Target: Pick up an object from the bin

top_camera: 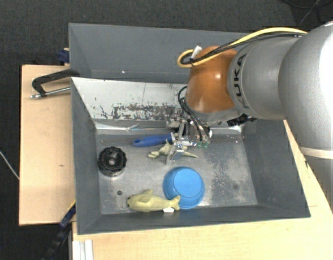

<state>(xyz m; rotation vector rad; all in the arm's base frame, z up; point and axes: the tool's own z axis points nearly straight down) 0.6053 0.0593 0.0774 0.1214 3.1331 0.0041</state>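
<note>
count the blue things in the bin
2. A blue round cup lies near the front of the bin; a blue handle lies farther back, just left of the gripper. The arm may hide others.

Grey bin [231, 172] holds black cap [111, 160], blue bowl [184, 187], yellowish figure [150, 201] — blue-handled tool [150, 141].

A small pale-cream plastic toy figure [164, 153] (limbs splayed) lies flat mid-floor in the grey metal bin [231, 169], just beside my end effector [184, 141].
</note>
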